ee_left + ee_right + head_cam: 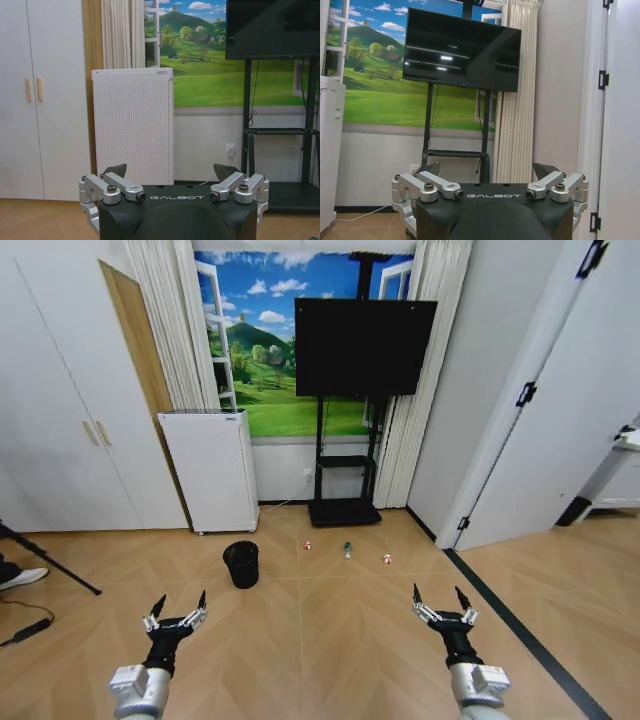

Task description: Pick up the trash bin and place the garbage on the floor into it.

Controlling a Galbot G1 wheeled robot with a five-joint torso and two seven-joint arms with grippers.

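Note:
The black wire-mesh trash bin [241, 564] stands upright on the wooden floor, ahead and slightly left of me. To its right lies the garbage in a row: a red-and-white piece [307, 545], a small green bottle [348, 550] and another red-and-white piece [387, 559]. My left gripper [179, 605] is held low at the near left, open and empty, well short of the bin. At the near right my right gripper [440, 599] is likewise open and empty. In the wrist views the left gripper [171, 172] and right gripper [485, 170] both show spread fingers.
A tall white perforated air purifier [211, 470] stands behind the bin against the wall. A black TV on a stand [363, 348] has its base [344, 512] beyond the litter. White cupboards line the left; a tripod leg [55, 562] and a cable lie at far left. A dark floor strip [520, 630] runs along the right.

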